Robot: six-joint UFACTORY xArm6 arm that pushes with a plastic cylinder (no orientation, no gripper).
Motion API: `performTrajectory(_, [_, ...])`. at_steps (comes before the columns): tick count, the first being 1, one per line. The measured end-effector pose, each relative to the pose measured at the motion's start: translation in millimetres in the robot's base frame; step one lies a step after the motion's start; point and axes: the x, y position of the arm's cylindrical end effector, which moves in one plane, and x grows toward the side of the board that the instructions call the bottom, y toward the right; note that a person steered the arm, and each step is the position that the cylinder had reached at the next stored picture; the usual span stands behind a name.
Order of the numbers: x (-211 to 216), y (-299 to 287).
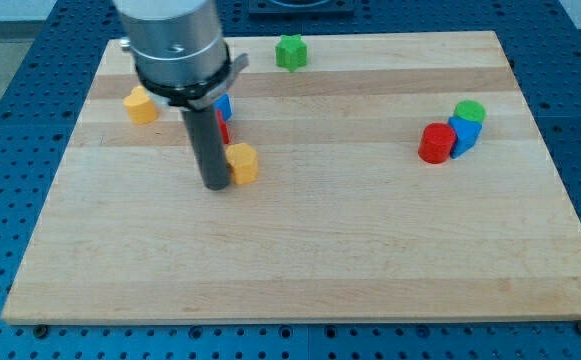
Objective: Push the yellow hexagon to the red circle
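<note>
The yellow hexagon [241, 163] lies left of the board's middle. My tip [216, 186] stands right against its left side, touching or nearly so. The red circle [435, 143] sits far to the view's right, pressed against a blue block [464, 134] with a green circle [470, 111] just above it. The rod and the arm's grey body hide part of a red block [224, 131] and a blue block [224, 105] behind them.
A second yellow block [140, 105] lies at the upper left. A green star-shaped block [291, 52] sits near the top edge. The wooden board [300, 260] rests on a blue perforated table.
</note>
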Motion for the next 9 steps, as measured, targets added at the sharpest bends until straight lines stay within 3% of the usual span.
performTrajectory(2, [-7.7, 40.5])
performTrajectory(6, [-34.1, 16.4])
performTrajectory(9, [-57.4, 74.0])
